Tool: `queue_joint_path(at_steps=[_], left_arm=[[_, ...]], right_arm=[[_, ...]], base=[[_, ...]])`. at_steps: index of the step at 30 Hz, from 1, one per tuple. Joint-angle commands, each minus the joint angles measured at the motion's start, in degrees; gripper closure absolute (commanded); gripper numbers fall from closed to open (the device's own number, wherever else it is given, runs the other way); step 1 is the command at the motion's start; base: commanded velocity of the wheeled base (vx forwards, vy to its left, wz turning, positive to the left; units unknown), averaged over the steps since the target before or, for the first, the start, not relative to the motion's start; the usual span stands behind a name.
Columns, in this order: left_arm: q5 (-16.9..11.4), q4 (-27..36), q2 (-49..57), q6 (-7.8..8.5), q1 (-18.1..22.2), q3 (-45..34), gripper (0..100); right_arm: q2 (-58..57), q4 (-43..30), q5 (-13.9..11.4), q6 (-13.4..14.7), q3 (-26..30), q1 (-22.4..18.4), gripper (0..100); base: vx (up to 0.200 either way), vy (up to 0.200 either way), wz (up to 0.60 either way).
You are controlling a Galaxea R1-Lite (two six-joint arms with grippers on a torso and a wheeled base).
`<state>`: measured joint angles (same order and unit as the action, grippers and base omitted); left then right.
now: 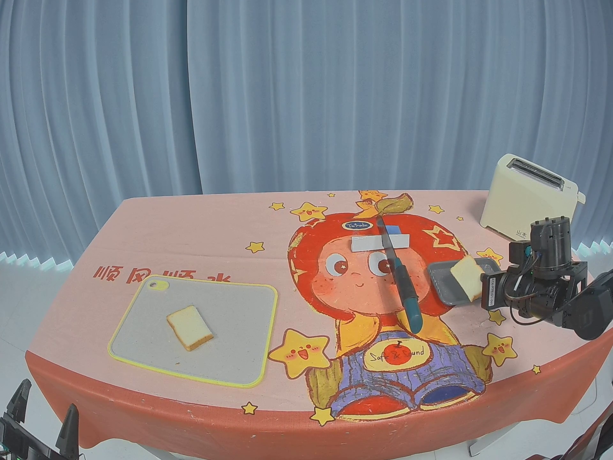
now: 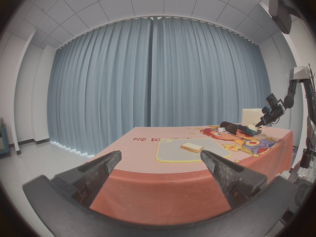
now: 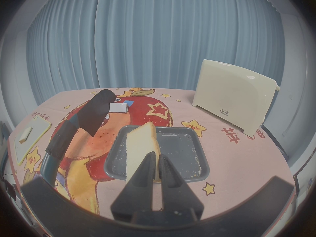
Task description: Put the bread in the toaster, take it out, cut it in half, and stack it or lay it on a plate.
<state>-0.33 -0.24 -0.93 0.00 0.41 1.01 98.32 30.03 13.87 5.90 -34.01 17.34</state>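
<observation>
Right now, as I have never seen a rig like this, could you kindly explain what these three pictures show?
This is a two-armed robot standing at a table. One picture looks down from a camera on its head. The other two come from cameras on its wrists, so each shows that arm's own tool up close. The right tool is shut on a slice of bread, held upright at a grey tray near the toaster. I cannot tell whether the bread touches the tray. The left tool is open and empty, off the table's near left corner. On the table lie a knife, its blade across a small white block, and a cutting board with a second slice on it.
</observation>
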Motion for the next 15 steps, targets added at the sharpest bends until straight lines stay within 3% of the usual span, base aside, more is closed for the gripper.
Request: queue_joint_path(at_steps=[1, 5, 11, 15], left_arm=[[0.0, 0.0, 0.9, 0.00, 0.0, -1.0, 0], [0.0, 0.0, 0.9, 0.00, 0.0, -1.0, 0], [0.0, 0.0, 0.9, 0.00, 0.0, -1.0, 0], [0.0, 0.0, 0.9, 0.00, 0.0, -1.0, 0]], right_arm=[[0.7, 0.0, 0.0, 0.1, -0.1, 0.0, 100], [1.2, 0.0, 0.0, 0.6, -0.7, 0.0, 100], [2.2, -0.1, 0.2, 3.9, -2.2, 0.0, 100], [2.8, -0.1, 0.3, 4.0, -2.6, -0.1, 100]], base=[[0.000, 0.000, 0.00], [0.000, 0.000, 0.00], [0.000, 0.000, 0.00], [0.000, 0.000, 0.00]])
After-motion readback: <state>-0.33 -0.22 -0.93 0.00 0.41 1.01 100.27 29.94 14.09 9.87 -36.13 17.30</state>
